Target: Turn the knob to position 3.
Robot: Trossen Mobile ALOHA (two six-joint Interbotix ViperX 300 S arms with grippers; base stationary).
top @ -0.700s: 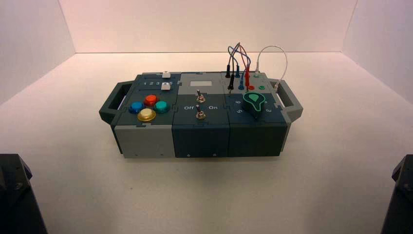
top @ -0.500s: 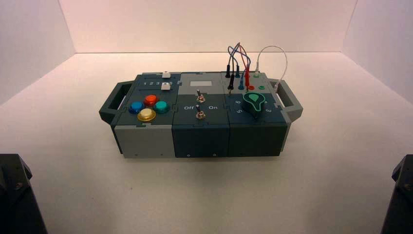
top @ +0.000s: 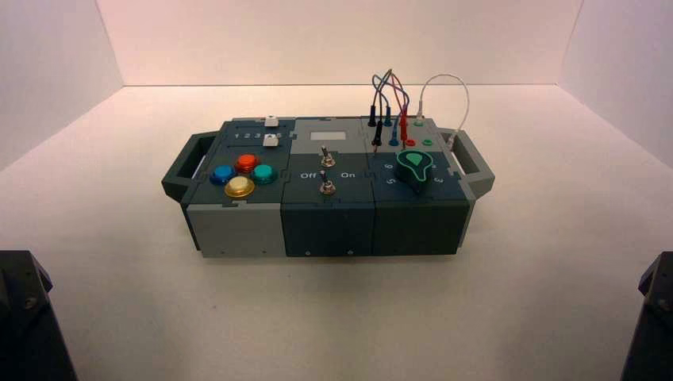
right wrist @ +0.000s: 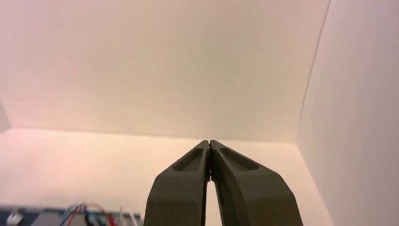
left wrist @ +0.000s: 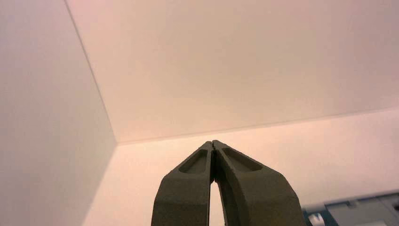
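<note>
Green knob on a black base, right of the middle of the high view, on the dark right part of the box. Small white numbers in a ring around it, with the "3" just to its lower right. Pointy end aimed down toward the front of the box, not at the 3. Nothing touching it.

Just above the knob: plugs and looping wires, one of them white. In the middle of the box: two little metal switches, one above the other, with "Off" and "On" beside them. On the left part: four round buttons, red, blue, teal and yellow, close together.

Left gripper far from the box, tips pressed together, holding nothing. Right gripper the same, tips together, well away. Dark arm parts only in the two bottom corners of the high view.
</note>
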